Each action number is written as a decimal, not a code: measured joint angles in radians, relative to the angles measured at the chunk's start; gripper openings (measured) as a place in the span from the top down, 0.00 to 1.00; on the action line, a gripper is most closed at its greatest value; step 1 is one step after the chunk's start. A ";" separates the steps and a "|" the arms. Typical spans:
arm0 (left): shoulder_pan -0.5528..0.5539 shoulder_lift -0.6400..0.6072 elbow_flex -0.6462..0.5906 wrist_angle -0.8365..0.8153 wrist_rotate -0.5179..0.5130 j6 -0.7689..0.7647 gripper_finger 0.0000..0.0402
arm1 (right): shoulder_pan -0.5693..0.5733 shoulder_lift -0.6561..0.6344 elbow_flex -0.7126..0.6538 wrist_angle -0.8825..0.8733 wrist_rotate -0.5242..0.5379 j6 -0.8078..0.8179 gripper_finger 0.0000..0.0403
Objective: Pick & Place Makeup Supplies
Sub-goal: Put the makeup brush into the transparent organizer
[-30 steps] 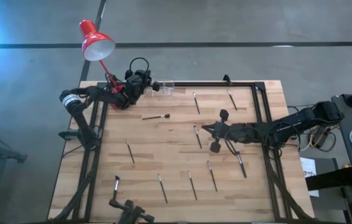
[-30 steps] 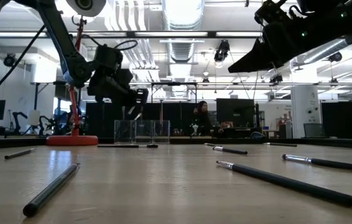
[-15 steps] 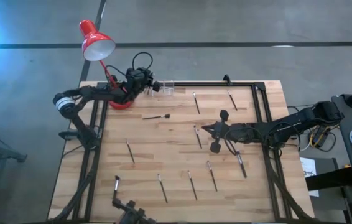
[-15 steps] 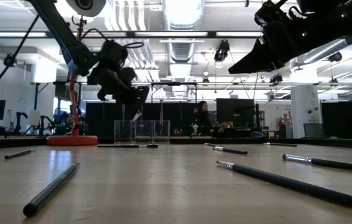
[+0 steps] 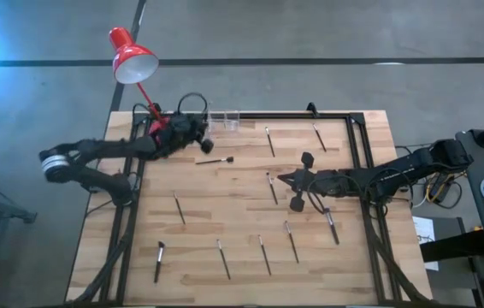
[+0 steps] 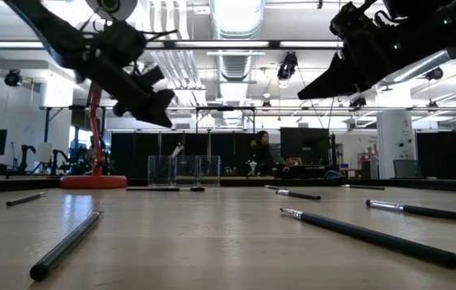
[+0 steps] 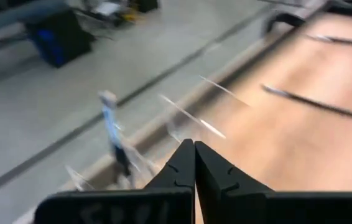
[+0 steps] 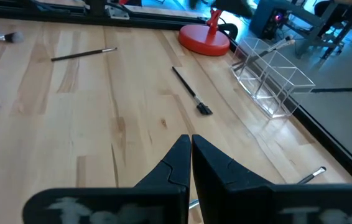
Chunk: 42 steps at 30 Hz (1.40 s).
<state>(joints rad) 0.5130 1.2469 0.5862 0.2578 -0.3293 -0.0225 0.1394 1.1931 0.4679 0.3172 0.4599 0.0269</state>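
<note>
Robotics lab — ceiling ducts [image 6: 236,60], dark workstations [image 6: 308,149] behind.

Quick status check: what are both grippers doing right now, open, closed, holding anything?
Left gripper: closed, empty, near the clear organizer.
Right gripper: closed, empty, above mid-table.

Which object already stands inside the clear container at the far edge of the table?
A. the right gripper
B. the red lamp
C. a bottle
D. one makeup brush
D: in the right wrist view one brush leans inside the clear container, while the other brushes lie flat on the table.
</note>
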 joint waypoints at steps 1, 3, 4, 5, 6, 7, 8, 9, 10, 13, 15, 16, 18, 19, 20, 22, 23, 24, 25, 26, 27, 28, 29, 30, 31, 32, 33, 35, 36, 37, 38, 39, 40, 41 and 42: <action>-0.028 -0.029 -0.017 -0.024 -0.001 -0.014 0.99 | 0.000 0.000 0.000 0.000 0.000 0.000 0.98; -0.088 -0.083 -0.052 -0.062 -0.006 -0.052 1.00 | 0.000 0.000 0.000 0.001 0.001 0.000 0.98; -0.120 -0.108 -0.070 -0.080 -0.010 -0.069 1.00 | 0.000 0.000 0.000 0.000 0.002 0.000 0.98; -0.153 -0.129 -0.088 -0.089 -0.012 -0.088 1.00 | 0.000 0.000 0.000 0.000 0.002 0.000 0.98; -0.184 -0.149 -0.105 -0.098 -0.012 -0.109 1.00 | 0.000 0.000 0.000 0.000 0.002 0.000 0.98; -0.217 -0.167 -0.123 -0.104 -0.018 -0.125 1.00 | 0.000 0.000 0.000 0.000 0.003 0.000 0.98; -0.252 -0.182 -0.140 -0.105 -0.027 -0.137 1.00 | 0.000 0.000 0.000 0.000 0.003 0.000 0.98; -0.285 -0.193 -0.156 -0.107 -0.034 -0.146 1.00 | 0.000 0.000 0.000 0.000 0.003 0.004 0.98; -0.318 -0.203 -0.169 -0.116 -0.038 -0.148 1.00 | 0.000 0.000 0.000 0.000 0.003 0.010 0.98; -0.415 -0.223 -0.183 -0.188 -0.039 -0.173 1.00 | 0.000 0.000 0.000 0.000 0.003 0.019 0.98; -0.475 -0.233 -0.177 -0.251 -0.053 -0.220 1.00 | 0.000 0.000 -0.001 0.000 0.003 0.020 0.98; -0.504 -0.235 -0.169 -0.289 -0.075 -0.250 1.00 | 0.000 0.000 -0.001 0.000 0.003 0.021 0.98; -0.565 -0.237 -0.146 -0.378 -0.124 -0.311 1.00 | 0.000 0.000 -0.002 0.000 0.003 0.021 0.98; -0.596 -0.238 -0.130 -0.429 -0.149 -0.332 1.00 | 0.000 0.000 -0.003 0.000 0.003 0.022 0.98; -0.629 -0.238 -0.113 -0.477 -0.171 -0.357 1.00 | 0.000 0.000 -0.003 0.000 0.003 0.023 0.98; -0.693 -0.235 -0.080 -0.583 -0.220 -0.430 1.00 | 0.000 0.000 -0.005 0.001 0.003 0.024 0.98; -0.723 -0.233 -0.064 -0.639 -0.245 -0.491 1.00 | 0.000 0.000 -0.007 0.001 0.003 0.025 0.98; -0.751 -0.232 -0.045 -0.699 -0.263 -0.578 1.00 | 0.000 0.000 -0.010 0.001 0.004 0.026 0.98; -0.771 -0.231 -0.026 -0.766 -0.268 -0.678 1.00 | 0.000 0.000 -0.012 0.001 0.004 0.027 0.98; -0.790 -0.230 -0.007 -0.833 -0.267 -0.785 1.00 | 0.000 0.000 -0.015 0.002 0.004 0.026 0.98; -0.811 -0.228 0.011 -0.899 -0.263 -0.884 1.00 | 0.000 0.000 -0.017 0.002 0.004 0.027 0.98; -0.835 -0.226 0.025 -0.968 -0.259 -0.982 1.00 | 0.000 0.000 -0.020 0.001 0.004 0.027 0.98; -0.859 -0.223 0.034 -1.031 -0.249 -1.078 1.00 | 0.000 0.000 -0.022 0.001 0.004 0.027 0.98; -0.880 -0.220 0.039 -1.084 -0.226 -1.166 1.00 | 0.000 0.000 -0.023 0.002 0.004 0.027 0.98; -0.897 -0.216 0.040 -1.126 -0.186 -1.253 1.00 | 0.000 0.000 -0.025 0.002 0.004 0.027 0.98; -0.912 -0.210 0.040 -1.157 -0.149 -1.336 0.99 | 0.000 0.000 -0.025 0.002 0.004 0.026 0.98; -0.928 -0.203 0.037 -1.175 -0.116 -1.405 0.99 | 0.000 0.000 -0.026 0.002 0.004 0.026 0.98; -0.958 -0.188 0.027 -1.180 -0.075 -1.510 0.97 | 0.000 0.000 -0.026 0.004 0.004 0.026 0.98; -0.970 -0.178 0.023 -1.179 -0.069 -1.549 0.95 | 0.000 0.000 -0.026 0.007 0.004 0.023 0.98; -0.974 -0.169 0.020 -1.176 -0.066 -1.583 0.93 | 0.000 0.000 -0.026 0.010 0.004 0.023 0.98; -0.974 -0.161 0.015 -1.177 -0.064 -1.605 0.91 | 0.000 0.000 -0.026 0.012 0.004 0.022 0.98; -0.972 -0.152 0.012 -1.180 -0.062 -1.624 0.89 | 0.000 0.000 -0.026 0.013 0.004 0.023 0.98; -0.970 -0.143 0.005 -1.181 -0.061 -1.642 0.87 | 0.000 0.000 -0.026 0.014 0.004 0.022 0.98; -0.964 -0.136 -0.002 -1.181 -0.060 -1.662 0.85 | 0.000 0.000 -0.026 0.013 0.004 0.022 0.98; -0.958 -0.130 -0.009 -1.183 -0.060 -1.680 0.82 | 0.000 0.000 -0.026 0.013 0.004 0.022 0.98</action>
<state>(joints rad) -0.4453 1.1171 0.5776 -0.9255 -0.3895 -1.7025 0.1394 1.1931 0.4419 0.3305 0.4637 0.0490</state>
